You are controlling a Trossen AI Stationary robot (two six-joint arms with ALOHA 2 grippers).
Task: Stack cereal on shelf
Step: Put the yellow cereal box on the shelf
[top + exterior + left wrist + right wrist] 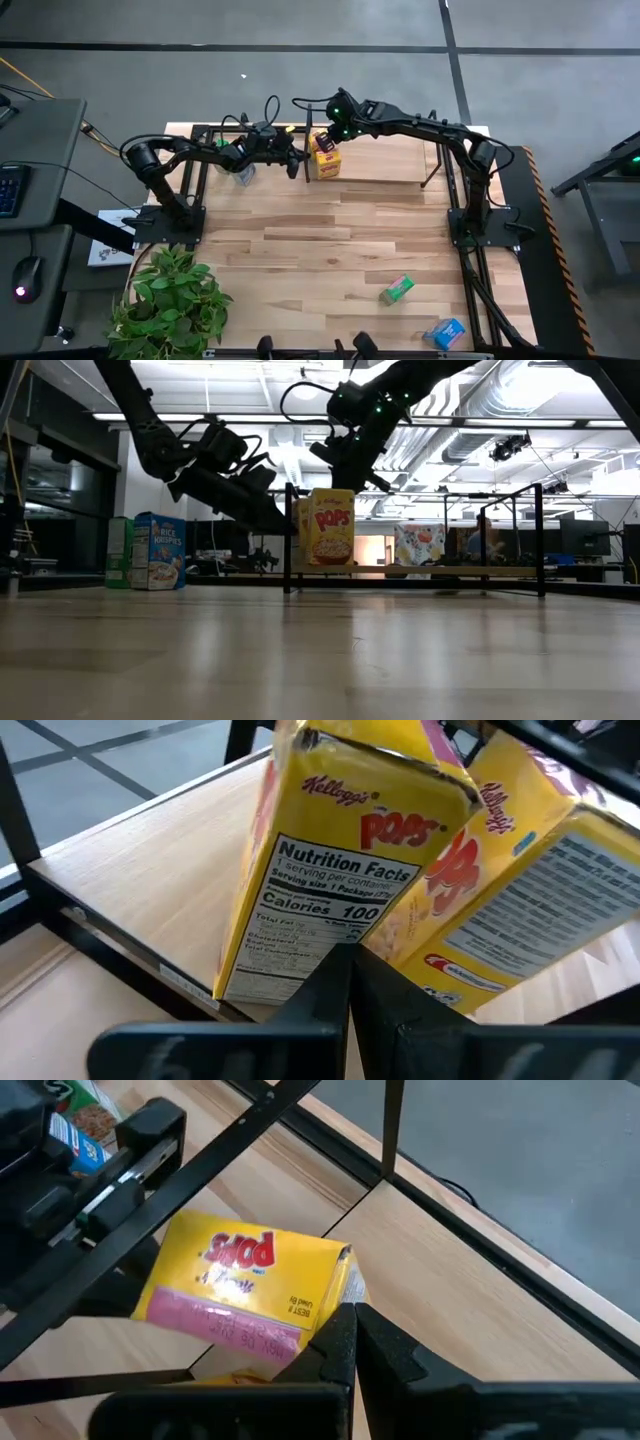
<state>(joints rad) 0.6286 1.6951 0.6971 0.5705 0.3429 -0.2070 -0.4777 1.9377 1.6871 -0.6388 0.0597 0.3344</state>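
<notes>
Standing on the shelf (380, 165) are two yellow Pops boxes (325, 160), both grippers closed and empty nearby: left gripper (297, 160), right gripper (327, 130); two boxes remain on the table.

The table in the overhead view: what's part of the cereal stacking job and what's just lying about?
Part of the job:
yellow Pops boxes on the shelf
green box on the table
blue box on the table
left gripper
right gripper

Lying about:
potted plant
keyboard
mouse
</notes>
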